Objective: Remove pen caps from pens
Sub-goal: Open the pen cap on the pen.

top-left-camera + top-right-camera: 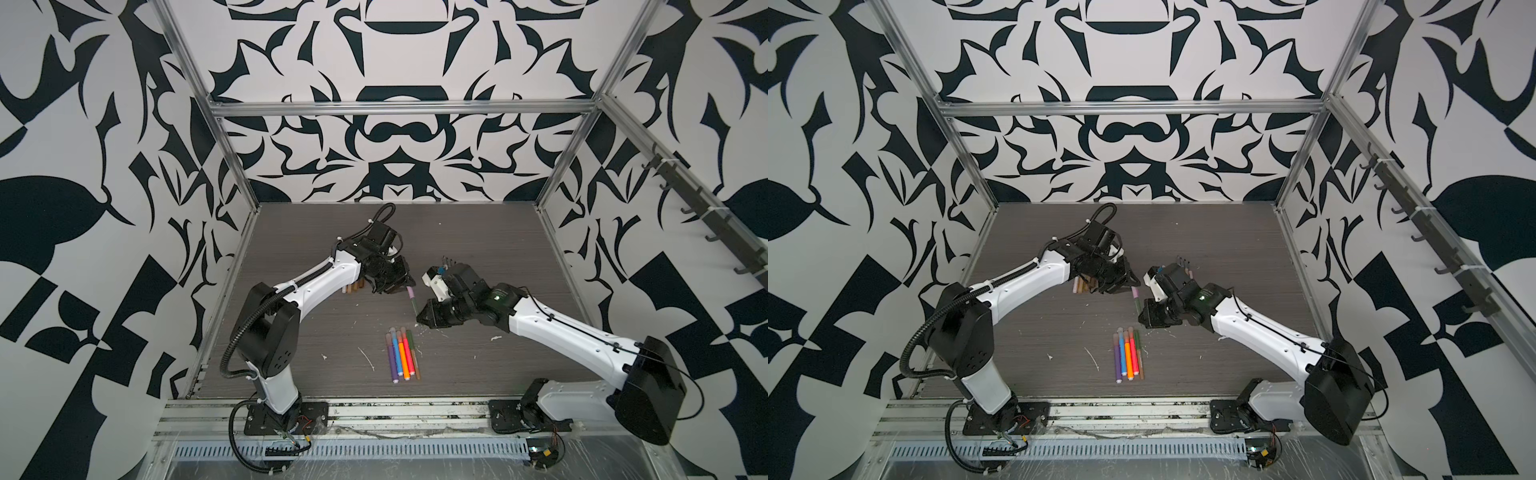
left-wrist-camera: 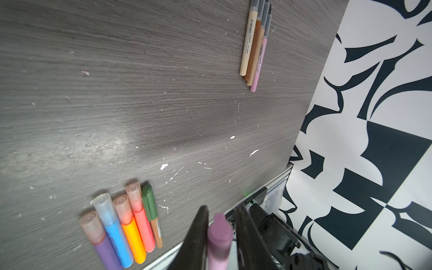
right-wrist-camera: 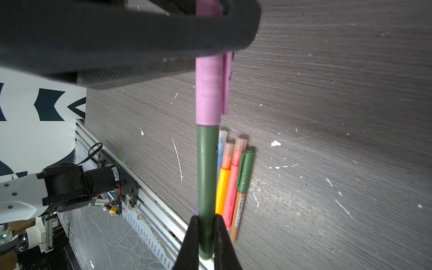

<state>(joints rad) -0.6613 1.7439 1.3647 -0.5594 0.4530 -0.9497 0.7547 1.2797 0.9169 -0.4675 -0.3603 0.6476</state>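
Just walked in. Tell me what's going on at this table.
The right gripper is shut on the barrel of a green pen. The left gripper has its jaws either side of that pen's pink cap, but it is unclear whether they have clamped. The cap is on. Five capped pens lie in a row nearby, four uncapped pens lie apart, and a few loose caps sit by the left arm.

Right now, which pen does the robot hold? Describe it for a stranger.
Above the dark table, look between the left gripper and the right gripper. The pen there is the only one in the air, and it pairs an olive-green barrel with a pink cap.
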